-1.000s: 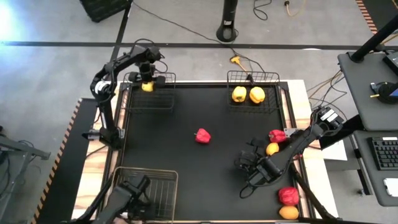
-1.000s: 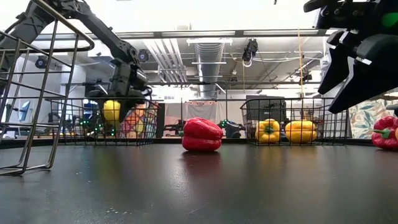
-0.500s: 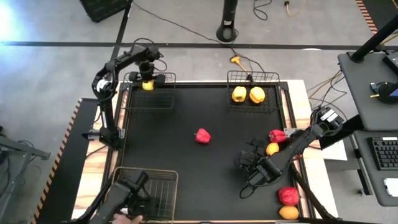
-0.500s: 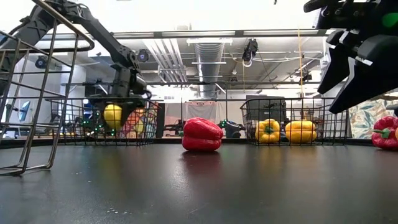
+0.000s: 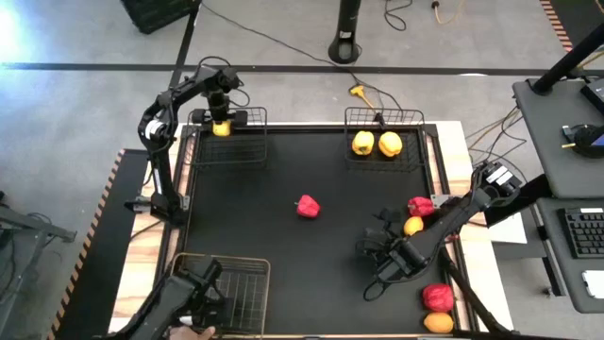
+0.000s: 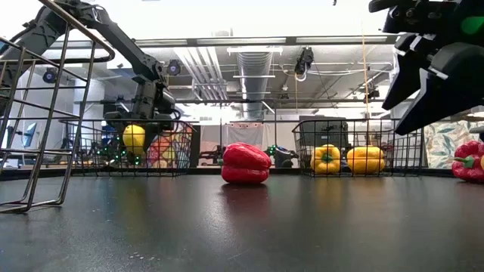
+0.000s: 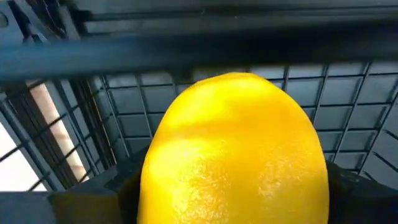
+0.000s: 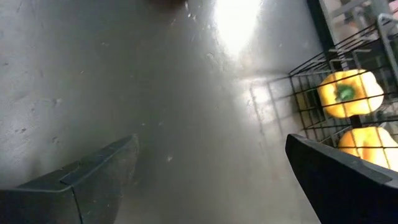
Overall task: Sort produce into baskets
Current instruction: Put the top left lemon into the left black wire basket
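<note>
Yellow citrus fruit (image 5: 221, 128) sits clenched in the left claw (image 5: 222, 121), poised inside the wire basket (image 5: 231, 151) below its rim, probably for dropping there. Right claw (image 5: 373, 247) hangs released over the black surface (image 5: 283, 246), red pepper (image 5: 308, 206) well apart.

A black-topped bench (image 5: 283, 255) carries three wire baskets (image 5: 384, 116) at its far-left, far-right and near-left corners, a red bell pepper (image 5: 308, 206) near centre, and two more red peppers (image 5: 437, 297) and two citrus fruits (image 5: 412, 226) along its right side.
</note>
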